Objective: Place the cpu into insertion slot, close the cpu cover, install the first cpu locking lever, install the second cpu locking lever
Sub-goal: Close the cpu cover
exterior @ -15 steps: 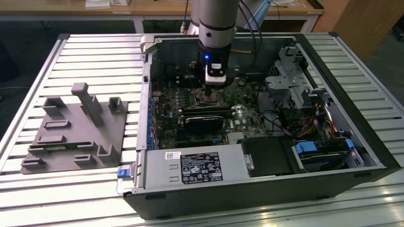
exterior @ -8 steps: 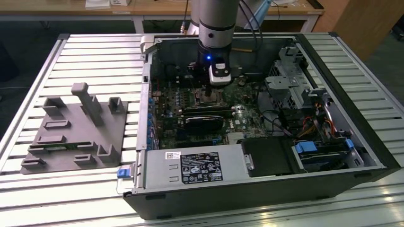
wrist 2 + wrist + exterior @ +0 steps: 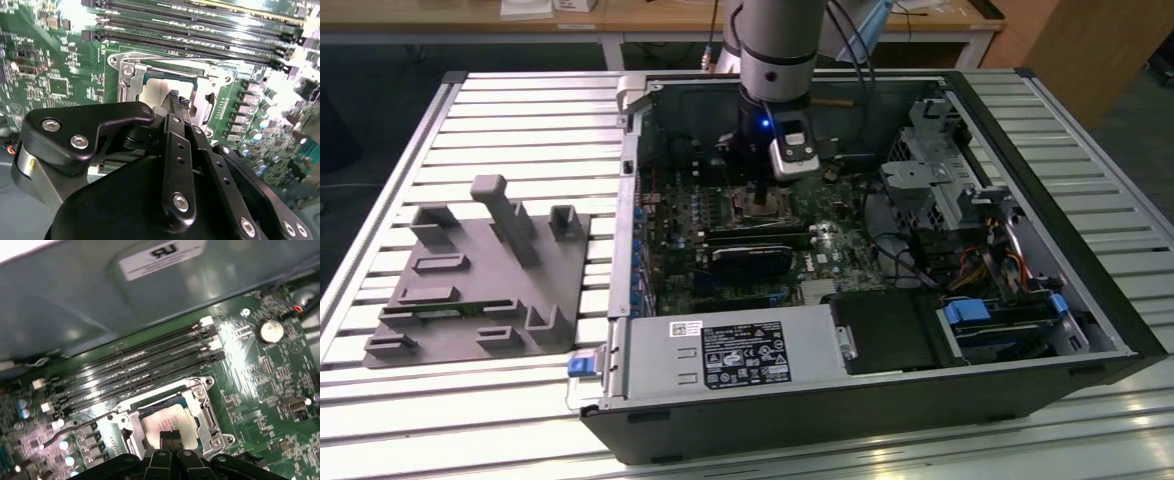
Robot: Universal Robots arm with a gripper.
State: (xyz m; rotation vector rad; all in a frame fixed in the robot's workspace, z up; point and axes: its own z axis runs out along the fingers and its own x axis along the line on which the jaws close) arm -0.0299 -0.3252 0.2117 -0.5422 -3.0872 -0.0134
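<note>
Your gripper [image 3: 170, 437], fingers pressed together on nothing, is hanging just over the cpu [image 3: 165, 419]. One locking lever [image 3: 70, 434] is sticking out unlatched; the cpu cover [image 3: 131, 429] is lying closed around the cpu in the insertion slot [image 3: 215, 432]. Both levers, I judge, are waiting.

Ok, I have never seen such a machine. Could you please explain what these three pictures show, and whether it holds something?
This is a robot arm reaching down into an open computer case, which lies on a slatted metal table. The exterior view looks from outside. Both wrist views come from cameras on the arm. A grey fixture tray lies at the exterior view's left. The gripper is shut, with nothing seen between its fingers, just over the cpu. The cpu sits in the insertion slot, with the cpu cover framing it.
</note>
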